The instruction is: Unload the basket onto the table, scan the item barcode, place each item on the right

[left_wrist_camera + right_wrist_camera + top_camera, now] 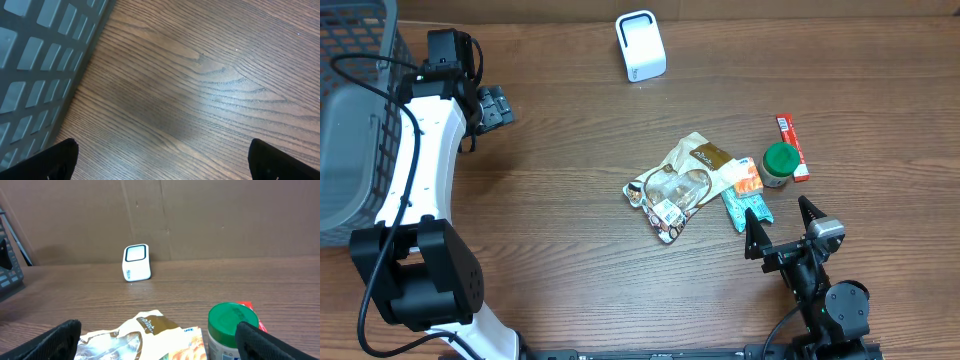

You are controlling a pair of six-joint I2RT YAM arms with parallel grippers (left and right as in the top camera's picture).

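Your snack pouch [685, 180] and green-lidded jar [780, 163] lie on the near side of the white barcode scanner [640, 45], unscanned. The right gripper [778, 212] gapes wide and empty, just beyond them from the scanner (poised, I judge, to pick). The left gripper [492, 107], equally wide, waits far left of the scanner.
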